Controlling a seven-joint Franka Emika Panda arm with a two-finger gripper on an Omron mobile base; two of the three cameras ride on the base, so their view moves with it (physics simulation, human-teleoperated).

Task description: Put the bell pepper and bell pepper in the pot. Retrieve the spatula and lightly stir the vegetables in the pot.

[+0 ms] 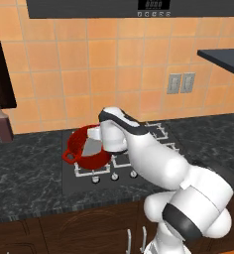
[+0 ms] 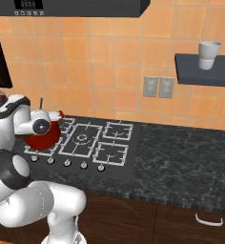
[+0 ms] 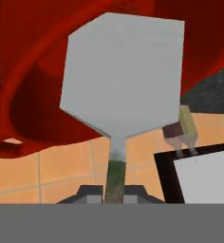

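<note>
Left base: pot [image 1: 87, 149] on the hob's left burner, arm reaching over it; right base: pot [image 2: 44, 134] half hidden behind the wrist; hand view: end effector [image 3: 113, 194] pinching the spatula [image 3: 121, 71] handle, blade over the pot [image 3: 28, 71] interior.

My arm reaches forward and left, elbow bent, wrist turned down. My gripper [image 3: 115, 195] has its fingertips [image 3: 88, 199] pressed against the thin handle rising between them.
</note>
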